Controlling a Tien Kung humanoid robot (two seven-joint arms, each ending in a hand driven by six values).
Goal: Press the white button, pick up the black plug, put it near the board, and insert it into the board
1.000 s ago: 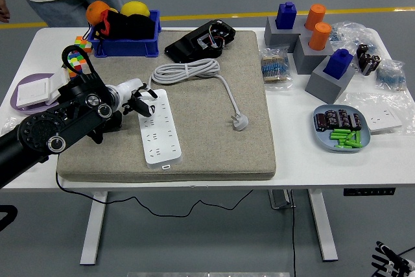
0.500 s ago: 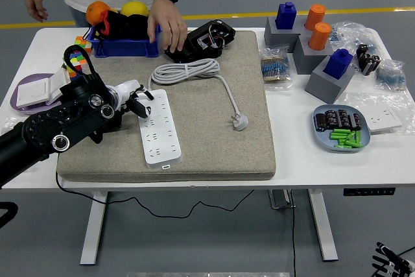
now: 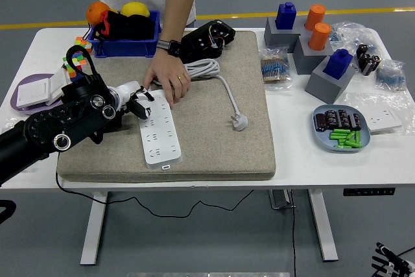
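White multi-socket power strip (image 3: 159, 129) lies lengthwise on the grey felt mat (image 3: 214, 141) covering the left half of the white worktop (image 3: 305, 160). The robot's black left hand (image 3: 137, 102) rests at the strip's upper end, fingers curled against it; whether they press a button cannot be told. Just right of it, a person's hand (image 3: 167, 77) reaches down from the far side onto the strip's upper end. A black device with wires sits at the mat's far edge.
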